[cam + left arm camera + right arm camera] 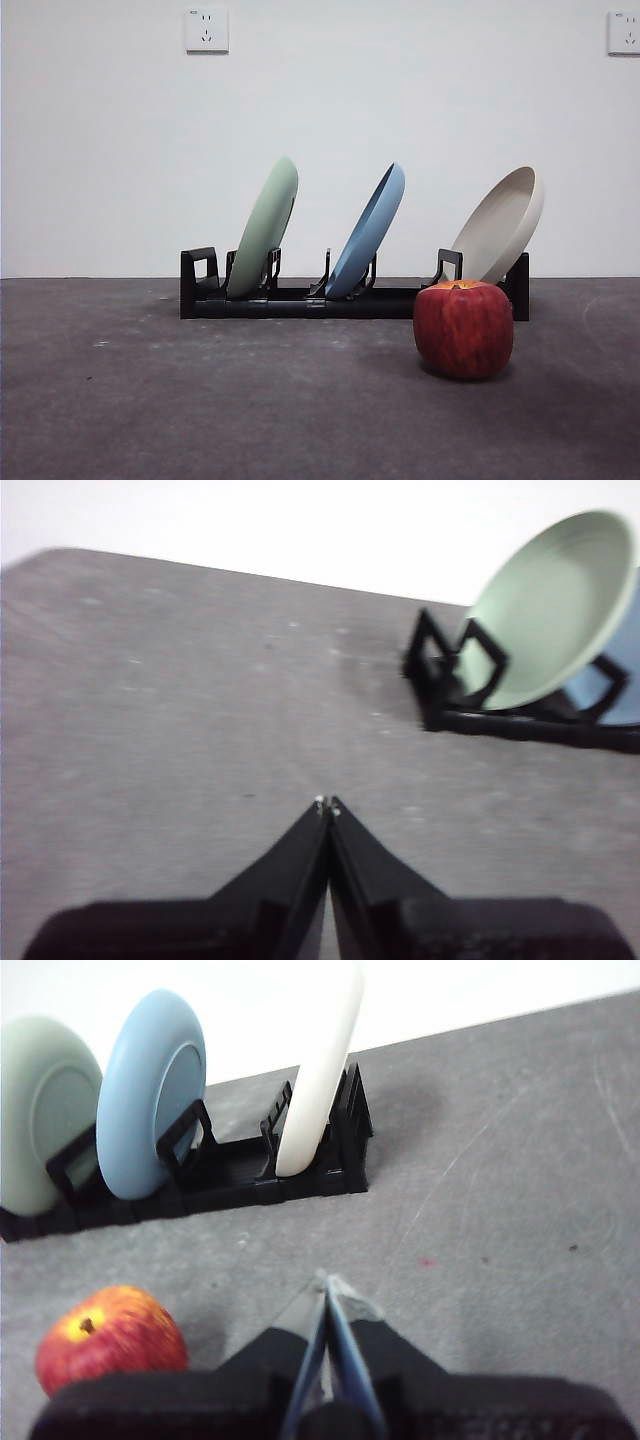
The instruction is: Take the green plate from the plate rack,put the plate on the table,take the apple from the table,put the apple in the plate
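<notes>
The green plate [265,226] stands tilted in the left slot of the black plate rack [300,300] at the back of the grey table [200,400]. It also shows in the left wrist view [550,605] and the right wrist view [40,1110]. The red apple [463,327] sits on the table in front of the rack's right end, and shows in the right wrist view [108,1342]. My left gripper [328,805] is shut and empty, well away from the rack. My right gripper [327,1282] is shut and empty beside the apple. Neither arm shows in the front view.
A blue plate [368,229] stands in the rack's middle slot and a cream-beige plate [503,225] in the right slot. A white wall with two sockets [206,29] stands behind the table.
</notes>
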